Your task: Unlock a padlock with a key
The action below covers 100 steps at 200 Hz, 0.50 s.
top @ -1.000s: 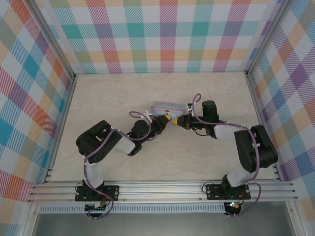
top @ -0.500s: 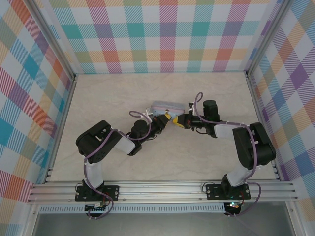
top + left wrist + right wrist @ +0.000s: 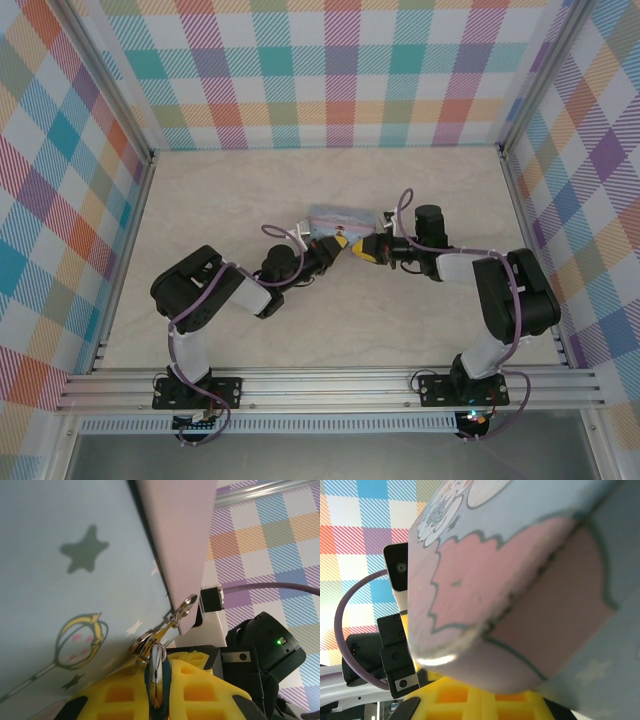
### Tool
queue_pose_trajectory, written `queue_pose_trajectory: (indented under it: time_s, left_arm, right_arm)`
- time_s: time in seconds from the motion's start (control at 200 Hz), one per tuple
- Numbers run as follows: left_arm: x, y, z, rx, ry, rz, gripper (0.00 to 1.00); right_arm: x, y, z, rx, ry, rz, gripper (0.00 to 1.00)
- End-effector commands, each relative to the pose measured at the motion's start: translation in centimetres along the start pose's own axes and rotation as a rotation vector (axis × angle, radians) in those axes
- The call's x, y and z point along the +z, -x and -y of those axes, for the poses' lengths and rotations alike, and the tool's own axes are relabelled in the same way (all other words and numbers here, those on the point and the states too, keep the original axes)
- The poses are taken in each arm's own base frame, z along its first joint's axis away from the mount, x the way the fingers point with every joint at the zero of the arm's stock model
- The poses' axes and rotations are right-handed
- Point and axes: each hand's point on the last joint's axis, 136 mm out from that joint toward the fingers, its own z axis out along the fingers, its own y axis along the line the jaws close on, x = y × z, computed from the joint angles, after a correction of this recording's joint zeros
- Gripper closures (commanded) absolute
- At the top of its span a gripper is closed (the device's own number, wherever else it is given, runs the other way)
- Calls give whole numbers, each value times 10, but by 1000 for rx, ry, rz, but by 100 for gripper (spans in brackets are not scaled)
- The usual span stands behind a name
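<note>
Reaching in from the near edge of the worktop (image 3: 220, 200), both arms bend toward the middle. There the left gripper (image 3: 336, 245) and the right gripper (image 3: 366, 249) meet nose to nose just in front of a tin (image 3: 335, 216). In the left wrist view the left gripper's yellow fingers (image 3: 115, 692) press together on a thin blue strip — the padlock (image 3: 154, 692), seen edge-on — so that gripper is clamped on it. The padlock's silvery shackle (image 3: 159, 661) stands at the strip's top. Just beyond, metal rings (image 3: 145, 642) link the padlock to a clasp (image 3: 182, 607) at the rim of the tin. The tin's pale-blue side carries a grey star and a yellow ring-topped wand. Past the tin's pink edge sits the right arm's black housing (image 3: 267, 640) with a green light. The right wrist view has a yellow finger (image 3: 465, 697) under the tin's pink-and-blue corner — whether the right gripper is open or closed I cannot tell. Checked walls (image 3: 340, 70) close the far side.
</note>
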Motion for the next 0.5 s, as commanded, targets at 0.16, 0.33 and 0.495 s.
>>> queue_pose_trajectory:
  time_s: [0.16, 0.33, 0.495]
  left_arm:
    - [-6, -48, 10, 24, -33, -221, 100]
    - [-5, -32, 2, -19, 6, -121, 100]
    - [-6, -17, -8, -45, 46, -24, 100]
  right_arm:
    - [-12, 25, -33, -291, 30, 125, 100]
    - [-14, 9, -23, -285, 8, 112, 100]
    - [-9, -8, -11, -237, 7, 85, 100]
